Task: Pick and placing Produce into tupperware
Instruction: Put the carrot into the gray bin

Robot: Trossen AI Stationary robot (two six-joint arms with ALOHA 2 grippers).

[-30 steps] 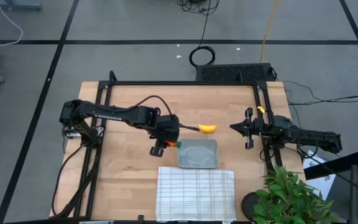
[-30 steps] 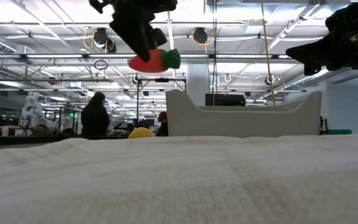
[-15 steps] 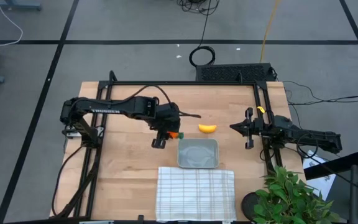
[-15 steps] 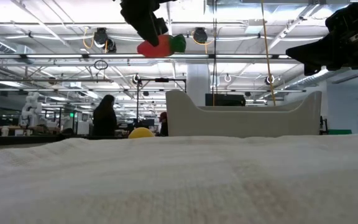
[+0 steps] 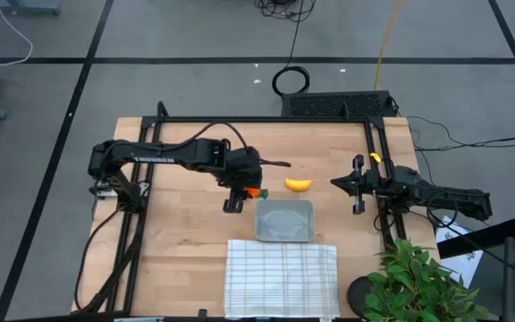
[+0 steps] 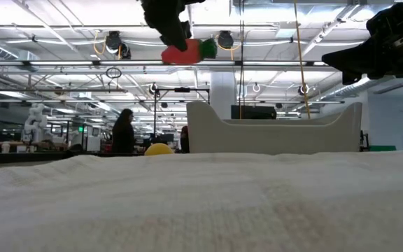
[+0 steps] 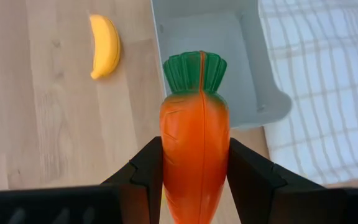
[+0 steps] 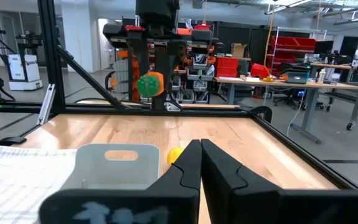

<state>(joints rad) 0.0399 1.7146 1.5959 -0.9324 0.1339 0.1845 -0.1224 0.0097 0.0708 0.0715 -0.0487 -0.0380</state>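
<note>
Left end effector (image 5: 236,199) has the carrot (image 7: 193,140) clamped between its fingers, green top pointing forward. Over the last second it lifted and swung back a bit: it was a little lower and just off the tupperware's far-left corner, now it rides higher and further up the tabletop (image 5: 186,241). Grip hasn't changed, carrot is clear of the wood. So pick is done and transport is under way, but nothing is in the tupperware (image 5: 285,221) yet.

Relative to the left end effector: tupperware sits just ahead of and below the carrot tip, open and empty, so it looks like a short forward move plus a drop. Banana (image 5: 299,185) lies on the tabletop ahead and off to one side, near the tub's far edge, apart from it. Checked cloth (image 5: 281,277) is on the near side of the tub.

A small yellow round thing (image 8: 174,155) shows beside the tub in the right wrist view, it's the banana seen end-on.

Right end effector (image 5: 358,185) is parked at the right side with fingers shut, holding nothing.
</note>
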